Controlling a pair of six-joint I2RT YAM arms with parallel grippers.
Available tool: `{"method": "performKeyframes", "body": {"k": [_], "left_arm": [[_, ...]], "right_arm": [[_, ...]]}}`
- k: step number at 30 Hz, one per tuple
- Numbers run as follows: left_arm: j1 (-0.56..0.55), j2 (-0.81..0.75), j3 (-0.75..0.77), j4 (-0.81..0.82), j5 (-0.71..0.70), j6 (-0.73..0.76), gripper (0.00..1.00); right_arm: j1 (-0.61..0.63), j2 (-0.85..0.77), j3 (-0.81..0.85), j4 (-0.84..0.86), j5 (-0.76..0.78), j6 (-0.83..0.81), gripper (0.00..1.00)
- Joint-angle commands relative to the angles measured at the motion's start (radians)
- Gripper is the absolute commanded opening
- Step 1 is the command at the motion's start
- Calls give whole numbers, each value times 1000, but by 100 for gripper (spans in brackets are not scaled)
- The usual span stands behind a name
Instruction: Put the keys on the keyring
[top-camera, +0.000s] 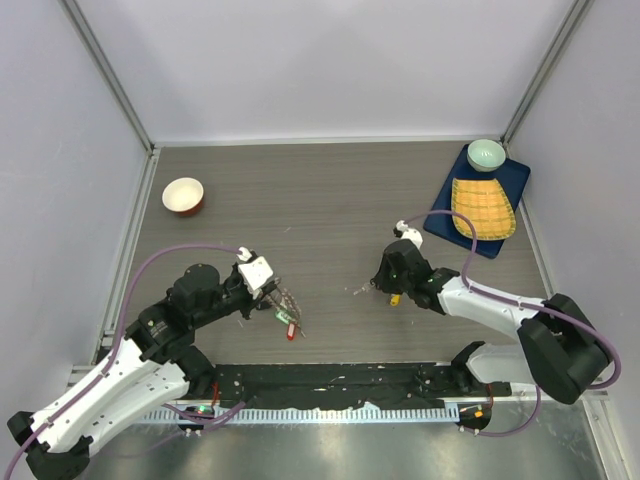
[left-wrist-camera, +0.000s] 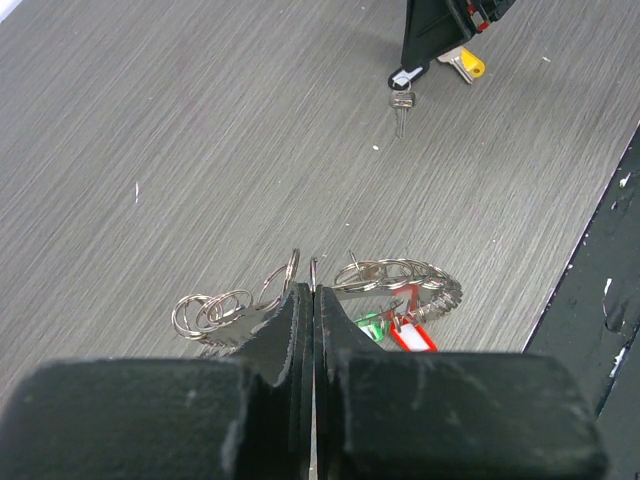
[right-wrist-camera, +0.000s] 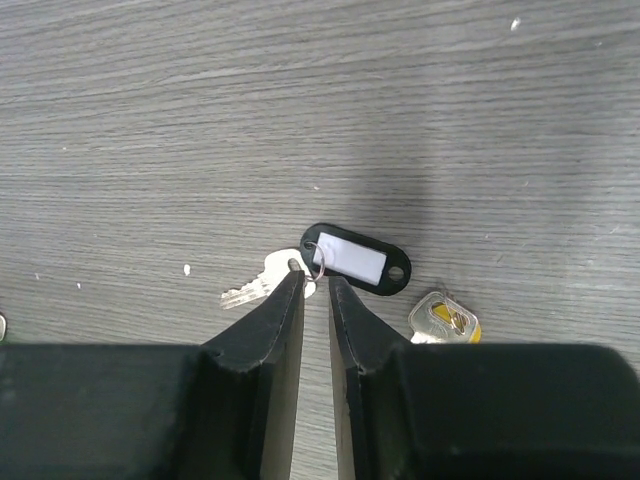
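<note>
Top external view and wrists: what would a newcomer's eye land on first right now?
The left end effector, shut on the key-fringed keyring, stands out towards the near edge of the table. Next comes the right end effector, jaws slightly apart over a black-tagged key beside a yellow-headed key at mid-table. A blue tray sits far right.
</note>
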Motion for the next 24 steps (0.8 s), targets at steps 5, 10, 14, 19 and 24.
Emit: {"method": "performKeyframes", "body": {"k": [5,10,14,19,24], "left_arm": [[-2,-10,28,49,23,6,0],[-2,-8,28,49,27,9,0],[-2,-8,26,46,27,14,0],[-2,-8,28,46,29,16,0],[-2,-7,26,44,32,14,0]], "right_arm": [[-14,62,-23,90,-17,69,22],[-17,74,-20,130,-23,70,22],[-20,77,-18,136,-22,75,22],[-25,85,-20,141,-23,67,22],[-25,82,-15,152,-40,59,22]]}}
